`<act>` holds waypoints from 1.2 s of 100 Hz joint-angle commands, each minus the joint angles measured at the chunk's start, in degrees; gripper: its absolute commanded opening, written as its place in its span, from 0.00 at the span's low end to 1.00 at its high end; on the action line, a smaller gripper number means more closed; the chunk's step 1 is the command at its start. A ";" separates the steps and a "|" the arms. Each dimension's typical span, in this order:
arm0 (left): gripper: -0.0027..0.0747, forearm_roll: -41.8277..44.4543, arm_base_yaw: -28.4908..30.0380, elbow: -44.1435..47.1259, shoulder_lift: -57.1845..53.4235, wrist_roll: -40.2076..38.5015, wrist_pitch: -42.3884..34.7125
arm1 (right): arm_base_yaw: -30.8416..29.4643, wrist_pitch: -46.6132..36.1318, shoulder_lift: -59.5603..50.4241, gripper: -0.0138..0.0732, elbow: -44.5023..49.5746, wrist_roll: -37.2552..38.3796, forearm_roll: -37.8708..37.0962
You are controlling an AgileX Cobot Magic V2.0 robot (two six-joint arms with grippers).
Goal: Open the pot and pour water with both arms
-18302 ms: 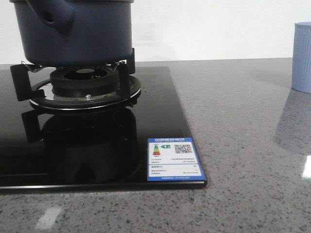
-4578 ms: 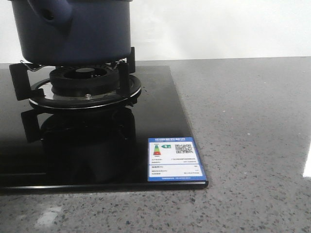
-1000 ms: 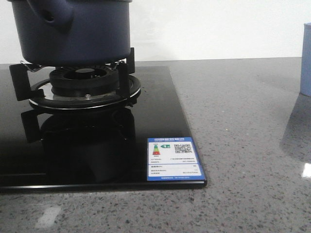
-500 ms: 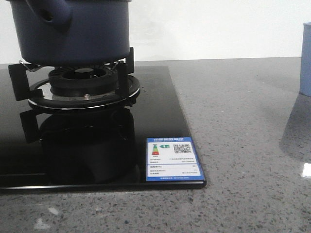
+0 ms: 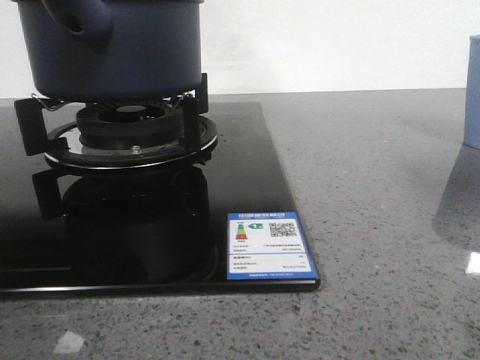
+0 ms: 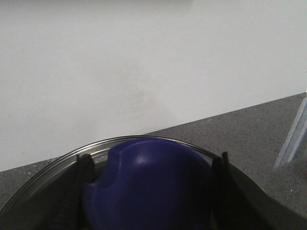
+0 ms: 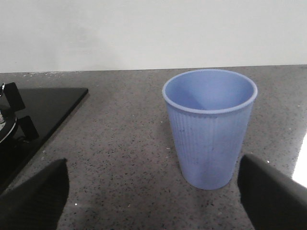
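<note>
On the grey counter (image 5: 375,187), the pale cup (image 7: 209,127) stands free between the wide-apart fingers (image 7: 33,196) of the right gripper (image 7: 153,201), while the left gripper (image 6: 148,191) clasps a blue knob (image 6: 148,187).

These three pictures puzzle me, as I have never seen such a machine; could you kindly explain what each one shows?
This is a robot with two arms, each ending in a pincer, working at a grey stone counter.

The front view looks forward over the counter. A dark blue pot stands on the burner of a black glass hob. The edge of a pale blue cup shows at far right.

The left wrist view comes from a camera on the left arm. The left pincer has its fingers on either side of a round blue knob, seemingly the handle of a glass lid. Whether the fingers actually grip it is not clear.

The right wrist view shows the right pincer open, with the cup standing upright and empty beyond its fingers, not held.
</note>
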 commanded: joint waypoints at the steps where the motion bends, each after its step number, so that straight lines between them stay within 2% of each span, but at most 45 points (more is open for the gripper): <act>1: 0.50 0.28 -0.43 -2.10 -1.07 -0.18 -4.95 | 0.10 -1.76 -0.21 0.90 -1.39 0.19 1.22; 44: 0.51 1.82 -0.43 -2.10 -0.85 -0.18 -2.03 | 2.44 -1.50 -0.21 0.90 -1.39 0.19 -0.17; 52: 0.58 1.93 -0.43 -2.10 -0.85 -0.18 -1.46 | 2.44 -1.50 -0.21 0.90 -1.39 0.19 -0.17; 62: 0.75 1.93 -0.43 -2.10 -1.47 -0.18 -1.05 | 2.44 -1.50 -0.21 0.90 -1.39 0.19 -0.17; 67: 0.79 1.93 -0.43 -2.10 -2.31 -0.18 -1.05 | 2.44 -1.50 -0.21 0.90 -1.39 0.19 -0.17; 80: 0.78 2.21 -0.33 -2.10 -6.32 -0.18 -1.16 | 2.44 -1.81 -0.21 0.90 -1.39 0.19 -0.06; 92: 0.76 6.29 -0.33 -2.10 -11.24 -0.18 -0.03 | 2.44 -1.81 -0.21 0.89 -2.35 0.19 0.44; 102: 0.68 8.58 0.46 -2.10 -15.62 -0.18 0.75 | 2.44 -0.46 -0.21 0.77 -5.77 0.19 0.44; 108: 0.56 8.58 1.72 -2.10 -18.27 -0.18 0.75 | 2.44 1.85 -0.21 0.60 -8.43 0.19 0.44; 115: 0.36 8.58 4.17 -2.10 -21.10 -0.18 1.01 | 2.44 4.59 -0.21 0.34 -12.01 0.19 0.44; 116: 0.31 8.58 4.72 -2.10 -21.37 -0.18 1.14 | 2.44 4.85 -0.21 0.34 -12.75 0.19 0.44; 118: 0.24 8.58 5.29 -2.10 -22.15 -0.18 1.49 | 2.44 5.55 -0.21 0.23 -13.80 0.19 0.44; 120: 0.16 8.58 6.16 -2.10 -22.90 -0.18 1.83 | 2.44 6.12 -0.21 0.18 -14.46 0.19 0.44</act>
